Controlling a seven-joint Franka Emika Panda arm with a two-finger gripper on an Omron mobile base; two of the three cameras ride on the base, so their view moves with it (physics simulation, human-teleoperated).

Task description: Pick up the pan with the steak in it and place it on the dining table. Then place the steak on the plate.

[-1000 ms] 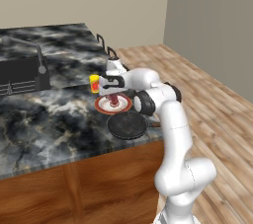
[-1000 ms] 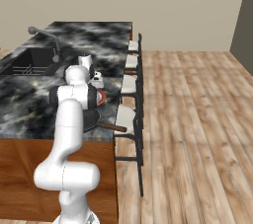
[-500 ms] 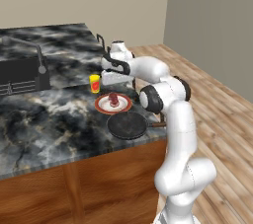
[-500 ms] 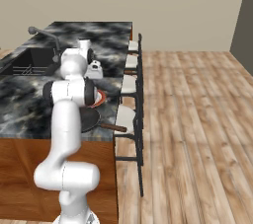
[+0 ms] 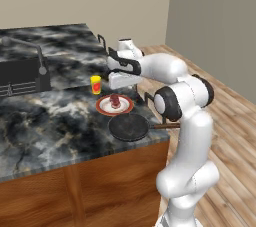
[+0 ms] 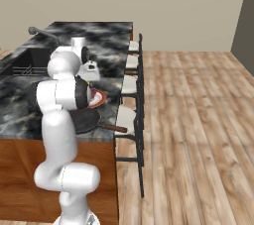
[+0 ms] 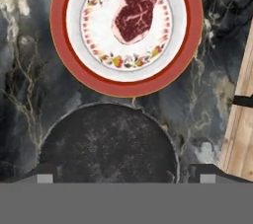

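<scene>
Marble top: dark grey-and-white stone of the dining table (image 5: 45,121) fills the left half of the left base view, brown wood base under it.
Steak: the steak (image 7: 137,5) lies on the plate (image 7: 94,77), upper middle of the hand view, a bit toward the top right of the white centre. Also visible as a small red lump at (image 5: 116,101).
Plate: red-orange rim, little flower pattern round the inner ring, sitting on the marble just beside the pan, near the table edge.
Pan: black pan (image 7: 106,141) in the lower half of the hand view, nothing in it; its wooden handle (image 5: 165,126) pokes off the table edge in the left base view.
Gripper: the gripper (image 5: 117,77) hangs above the pan, centre of the left base view, holding nothing. Honestly can't tell how far the fingers are spread.
Writing: no readable labels or brands anywhere.
Other stuff: small yellow cup (image 5: 95,84) with red in it left of the plate; sink (image 5: 20,76) and faucet (image 5: 37,56) at the left edge; bar stools (image 6: 130,115) along the table's side in the right base view.
In the way: the arm hides part of the plate in the right base view.
</scene>
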